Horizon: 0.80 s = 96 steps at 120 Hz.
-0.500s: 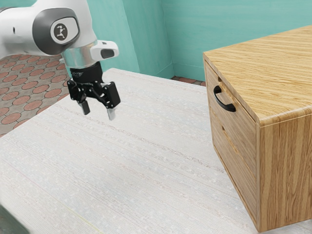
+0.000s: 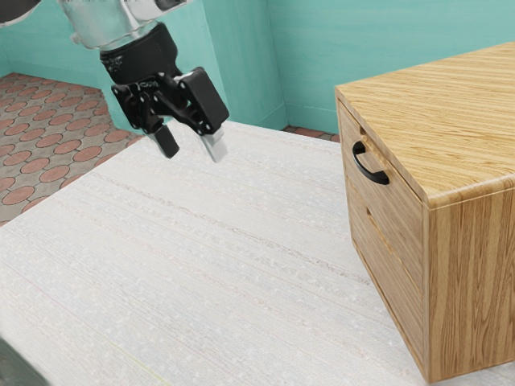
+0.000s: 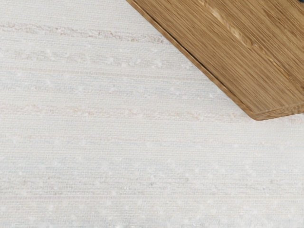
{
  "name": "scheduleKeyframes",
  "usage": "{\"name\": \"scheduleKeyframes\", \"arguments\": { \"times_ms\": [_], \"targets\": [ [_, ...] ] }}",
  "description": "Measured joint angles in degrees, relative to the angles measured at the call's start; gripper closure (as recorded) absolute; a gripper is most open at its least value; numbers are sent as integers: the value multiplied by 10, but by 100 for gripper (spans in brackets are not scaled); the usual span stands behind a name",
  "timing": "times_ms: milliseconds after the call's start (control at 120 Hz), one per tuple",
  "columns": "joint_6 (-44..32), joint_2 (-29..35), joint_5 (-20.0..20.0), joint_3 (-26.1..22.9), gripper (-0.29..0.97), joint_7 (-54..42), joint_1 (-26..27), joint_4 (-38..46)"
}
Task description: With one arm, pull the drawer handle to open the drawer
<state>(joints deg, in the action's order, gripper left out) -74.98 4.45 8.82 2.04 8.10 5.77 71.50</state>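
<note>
Jaws stand wide apart with nothing between them, hanging above the far part of the table (image 2: 201, 265) at the exterior view's upper left; one dark finger (image 2: 167, 143) and one pale-tipped finger (image 2: 214, 146) point down and tilt toward the exterior view's right; the arm (image 2: 113, 24) comes in from the upper left corner.

A black curved handle (image 2: 368, 163) sits on the upper drawer (image 2: 394, 205), well apart from the jaws, on the exterior view's right; the drawer front lies flush with the face of the wooden cabinet (image 2: 442, 112), so it is shut; a thin seam below it marks a second front lower down; the cabinet stands on the table at its right side, its front turned toward the arm.

From the wrist camera, a corner of the cabinet (image 3: 237, 52) shows ahead of the hand, with the pale, faintly striped table (image 3: 118, 142) beneath.

Beyond the table lie a floor (image 2: 40, 153) of reddish round tiles and a teal wall (image 2: 362, 48).
</note>
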Motion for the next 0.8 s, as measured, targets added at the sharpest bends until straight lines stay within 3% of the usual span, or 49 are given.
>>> {"name": "scheduleKeyframes", "arguments": {
  "times_ms": [92, 233, 392, 800],
  "targets": [
    [6, -5, 6, -17, 0, 47, 50, 4],
    [-4, -23, 12, -55, 0, 108, 24, 11],
    [-47, -61, 13, -65, 0, 190, 39, 13],
    [-150, -105, -47, -60, 0, 340, 28, 7]
  ]
}}
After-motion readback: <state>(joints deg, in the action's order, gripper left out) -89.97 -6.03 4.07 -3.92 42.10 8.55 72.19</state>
